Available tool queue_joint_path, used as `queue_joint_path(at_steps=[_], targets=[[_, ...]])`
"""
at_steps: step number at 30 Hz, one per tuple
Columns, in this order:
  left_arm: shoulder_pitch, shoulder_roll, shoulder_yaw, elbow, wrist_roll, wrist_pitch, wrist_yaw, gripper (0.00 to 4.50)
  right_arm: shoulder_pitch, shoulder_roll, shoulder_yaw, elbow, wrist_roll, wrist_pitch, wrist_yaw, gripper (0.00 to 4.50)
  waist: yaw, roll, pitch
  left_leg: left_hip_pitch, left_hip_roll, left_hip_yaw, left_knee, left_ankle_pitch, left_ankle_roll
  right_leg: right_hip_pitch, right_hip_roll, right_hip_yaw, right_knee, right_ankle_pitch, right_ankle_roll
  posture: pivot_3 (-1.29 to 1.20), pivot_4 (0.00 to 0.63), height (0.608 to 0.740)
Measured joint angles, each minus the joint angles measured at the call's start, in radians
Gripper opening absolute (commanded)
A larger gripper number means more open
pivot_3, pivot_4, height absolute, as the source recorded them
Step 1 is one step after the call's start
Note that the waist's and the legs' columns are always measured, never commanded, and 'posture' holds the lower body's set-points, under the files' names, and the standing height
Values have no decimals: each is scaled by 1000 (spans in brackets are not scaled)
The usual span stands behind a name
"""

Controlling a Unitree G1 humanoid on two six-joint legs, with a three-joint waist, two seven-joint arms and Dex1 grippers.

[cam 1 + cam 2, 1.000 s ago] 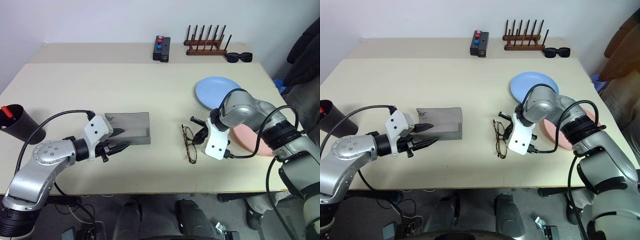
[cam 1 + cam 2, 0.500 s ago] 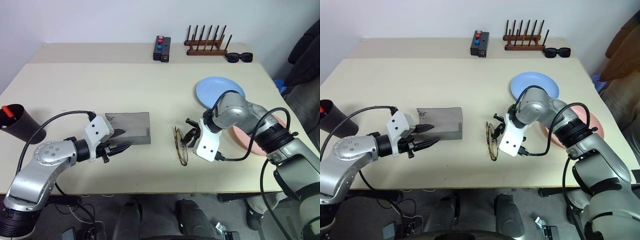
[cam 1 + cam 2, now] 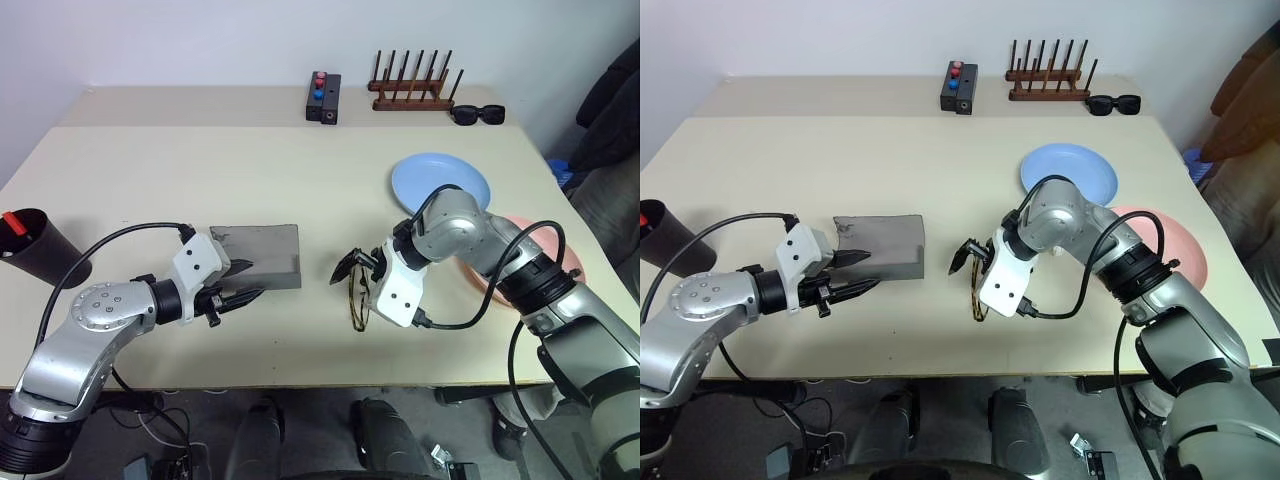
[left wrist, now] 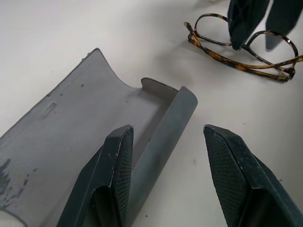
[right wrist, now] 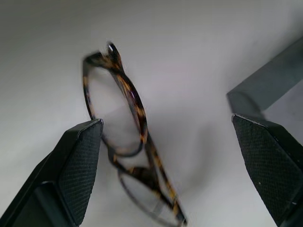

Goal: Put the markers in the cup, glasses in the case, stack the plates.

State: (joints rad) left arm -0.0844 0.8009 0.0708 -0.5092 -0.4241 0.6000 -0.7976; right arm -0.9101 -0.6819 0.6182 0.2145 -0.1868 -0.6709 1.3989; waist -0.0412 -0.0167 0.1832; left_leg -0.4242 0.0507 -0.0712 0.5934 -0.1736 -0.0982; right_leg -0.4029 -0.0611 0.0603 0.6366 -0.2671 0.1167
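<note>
The right gripper [image 3: 975, 255] now has its fingers spread wide, having let go of the glasses [image 3: 977, 292], which lie on the tabletop [image 3: 940, 160] closer to the case [image 3: 883, 243] than before. The left gripper [image 3: 854, 272], fingers half spread, straddles the case's edge.

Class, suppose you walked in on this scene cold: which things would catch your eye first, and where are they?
Mid-table, the right gripper hangs with fingers spread wide over the tortoiseshell glasses lying on the table. To their left, the open grey case lies with the left gripper at its near edge. A blue plate and a pink plate sit on the right.
</note>
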Motion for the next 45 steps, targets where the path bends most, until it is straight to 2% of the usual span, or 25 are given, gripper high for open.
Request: queue_joint_path(at_steps=[10,21,38,45], targets=[[7,0,1,0,0,0,2,2398,29,-2,-23,-93,52,109,1,4425,-1,0,0,0,0,0,0,0,0,0,0,0,0,0,0,0,150,740],[34,0,6,-4,-1,0,5,2398,28,35,-86,-89,50,206,-48,4425,-1,0,0,0,0,0,0,0,0,0,0,0,0,0,0,0,150,740],[54,0,36,-19,-12,6,13,2398,19,134,-86,107,-96,208,-270,4425,-2,0,0,0,0,0,0,0,0,-1,0,0,1,0,0,0,150,740],[65,0,50,-50,-48,23,10,2398,-2,147,-119,154,-100,262,-304,4425,-1,0,0,0,0,0,0,0,0,-1,0,0,1,0,0,0,150,740]])
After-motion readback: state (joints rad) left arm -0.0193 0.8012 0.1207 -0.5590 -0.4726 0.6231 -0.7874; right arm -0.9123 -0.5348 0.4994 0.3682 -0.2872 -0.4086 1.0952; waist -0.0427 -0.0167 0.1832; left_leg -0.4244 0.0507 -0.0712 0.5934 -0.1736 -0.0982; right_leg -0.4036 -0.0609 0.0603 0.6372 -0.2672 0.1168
